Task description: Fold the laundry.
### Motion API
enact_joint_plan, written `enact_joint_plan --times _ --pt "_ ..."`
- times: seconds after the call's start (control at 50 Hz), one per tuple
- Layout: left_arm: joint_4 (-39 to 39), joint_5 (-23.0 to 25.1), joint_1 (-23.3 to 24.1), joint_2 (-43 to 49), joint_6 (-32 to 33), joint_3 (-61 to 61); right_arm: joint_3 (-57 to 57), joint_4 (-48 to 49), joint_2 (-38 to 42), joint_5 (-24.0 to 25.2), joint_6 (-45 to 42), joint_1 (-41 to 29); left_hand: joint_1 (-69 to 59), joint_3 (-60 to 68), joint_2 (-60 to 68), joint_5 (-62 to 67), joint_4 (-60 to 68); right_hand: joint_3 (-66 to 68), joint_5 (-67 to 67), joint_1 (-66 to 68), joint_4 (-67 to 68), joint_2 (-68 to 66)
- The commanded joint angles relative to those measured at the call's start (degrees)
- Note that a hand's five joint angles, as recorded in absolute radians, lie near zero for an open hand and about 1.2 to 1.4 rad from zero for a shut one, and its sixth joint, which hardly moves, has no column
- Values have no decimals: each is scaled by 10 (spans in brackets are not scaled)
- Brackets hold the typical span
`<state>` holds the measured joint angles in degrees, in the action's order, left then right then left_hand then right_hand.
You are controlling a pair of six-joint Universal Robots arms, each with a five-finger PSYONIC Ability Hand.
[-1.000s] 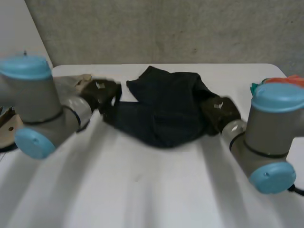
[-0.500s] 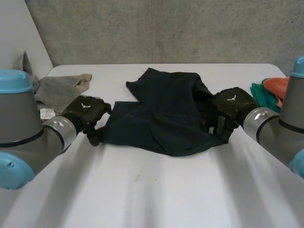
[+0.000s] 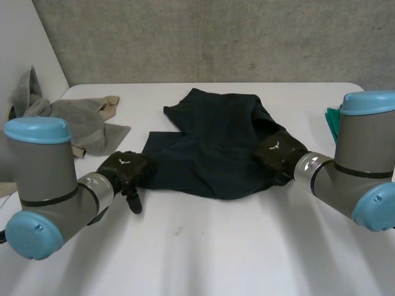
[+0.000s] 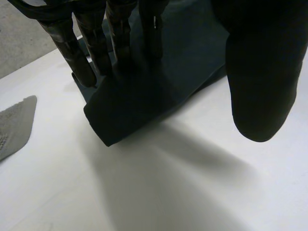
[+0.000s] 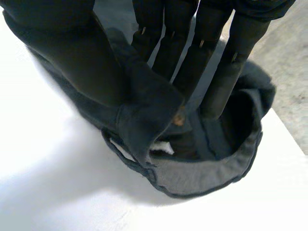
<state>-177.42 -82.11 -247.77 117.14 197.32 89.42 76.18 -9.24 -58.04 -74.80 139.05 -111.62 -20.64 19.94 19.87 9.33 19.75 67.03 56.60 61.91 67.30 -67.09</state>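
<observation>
L hand [image 4: 120,43] flat, thumb clear, pinned trousers' [image 3: 210,142] hem | R hand [image 5: 82,57] pinched waistband [image 5: 207,179], prob. for fold lift.

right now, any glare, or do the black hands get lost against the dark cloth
Head view: even light, no glare on the white table; left hand and right hand stand out at the edges of the dark garment. Left wrist view: its fingers merge with the garment. Right wrist view: table very bright, grey waistband lining plain.
</observation>
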Motion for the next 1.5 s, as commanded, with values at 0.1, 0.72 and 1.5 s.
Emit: enact_joint_plan --times 0.1,0.72,1.5 --pt "-9 -31 14 53 8 -73 1 83 -89 -1 130 -48 2 5 6 11 7 130 134 181 127 -129" --pt "-8 -95 35 1 42 -159 45 85 -154 -84 228 -9 -594 601 601 607 603 130 134 181 127 -129" --pt "133 -55 53 42 238 -340 -2 25 -64 -139 -5 2 -594 601 601 607 603 130 134 181 127 -129"
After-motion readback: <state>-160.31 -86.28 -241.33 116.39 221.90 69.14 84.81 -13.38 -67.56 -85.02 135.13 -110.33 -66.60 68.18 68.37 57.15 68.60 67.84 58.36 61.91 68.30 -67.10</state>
